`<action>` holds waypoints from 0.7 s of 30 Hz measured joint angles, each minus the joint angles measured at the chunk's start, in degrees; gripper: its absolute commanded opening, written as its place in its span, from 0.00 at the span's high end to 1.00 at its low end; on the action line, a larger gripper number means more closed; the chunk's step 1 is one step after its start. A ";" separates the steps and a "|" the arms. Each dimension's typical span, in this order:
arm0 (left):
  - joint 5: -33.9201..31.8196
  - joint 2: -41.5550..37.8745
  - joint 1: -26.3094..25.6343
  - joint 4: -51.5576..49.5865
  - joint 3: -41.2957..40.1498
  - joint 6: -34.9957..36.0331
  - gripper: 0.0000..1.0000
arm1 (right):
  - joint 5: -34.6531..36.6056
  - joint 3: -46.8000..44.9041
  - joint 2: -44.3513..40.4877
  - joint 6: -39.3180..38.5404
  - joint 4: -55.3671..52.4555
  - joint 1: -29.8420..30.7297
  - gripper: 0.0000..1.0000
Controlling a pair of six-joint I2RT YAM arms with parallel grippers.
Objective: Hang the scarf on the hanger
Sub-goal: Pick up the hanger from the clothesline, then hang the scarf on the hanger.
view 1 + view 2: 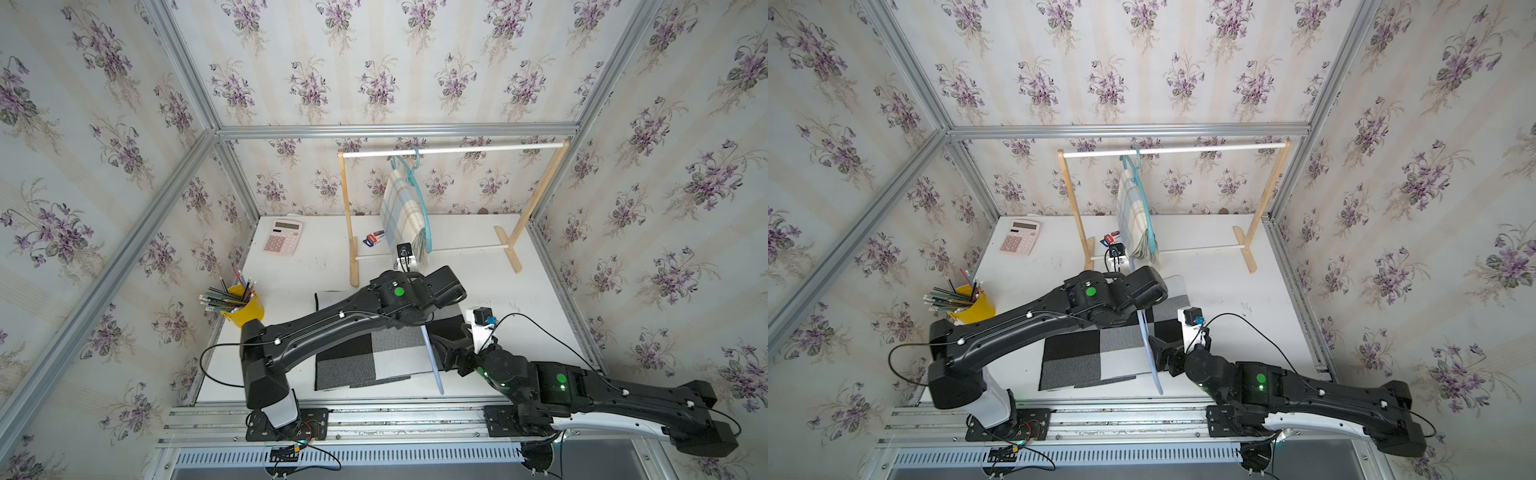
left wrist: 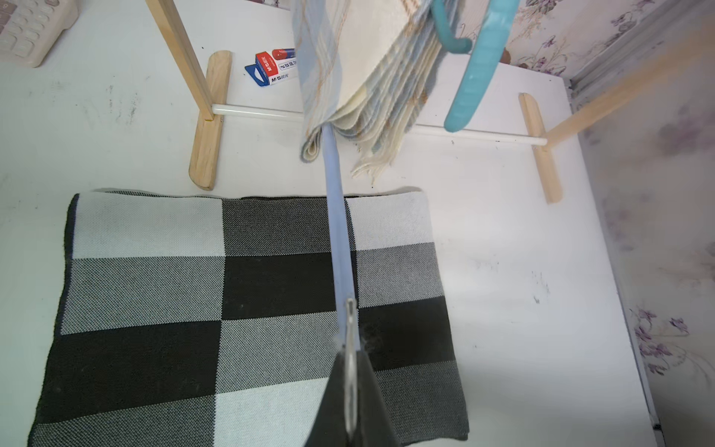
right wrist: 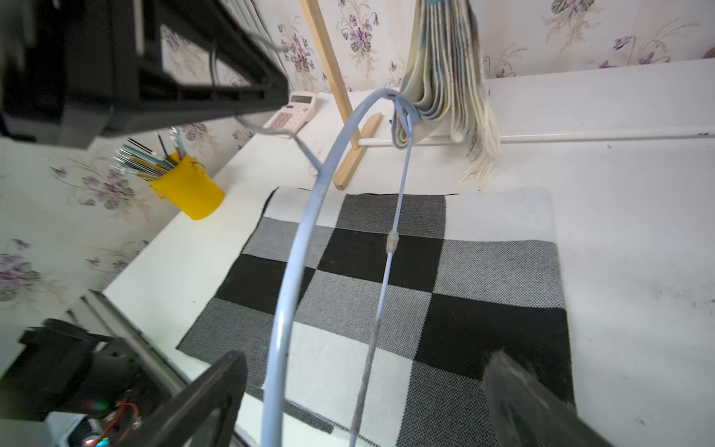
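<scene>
mid-left in a top view: yellow cup (image 1: 246, 311) crammed with pencils (image 1: 226, 296). left claw (image 2: 350, 360) clamped shut on pale blue hanger (image 2: 336, 216) by its hook, above checked scarf (image 2: 154, 294) lying flat at centre of white surface (image 2: 522, 271). right claw (image 3: 365, 391) spread wide either side of hanger, gripping nothing.

your table (image 1: 519, 291) is white and scuffed. a checked scarf (image 1: 353, 361) lies flat on it, front middle. a pink calculator (image 1: 282, 237) sits in the far left corner. a yellow cup (image 1: 245, 311) of pencils (image 1: 226, 295) stands at the left edge, nearer you than the calculator. a wooden rack (image 1: 347, 199) stands across the back on two feet, with a white rod low between them. a red-blue pack (image 1: 374, 239) lies just behind that rod, near the left foot. the scarf's far edge is near that foot, not touching.
</scene>
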 measured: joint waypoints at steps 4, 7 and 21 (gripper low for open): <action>5.09 -8.59 0.35 5.44 -11.85 4.55 1.00 | -7.74 2.58 1.33 0.72 -2.89 -12.15 0.00; 9.42 -14.71 1.01 10.05 -19.30 7.52 1.00 | -17.86 3.08 5.38 -1.16 -2.45 -29.46 0.01; 21.55 -29.59 13.66 34.60 -45.07 13.40 1.00 | -52.04 -8.90 33.18 -4.02 19.21 -59.98 0.13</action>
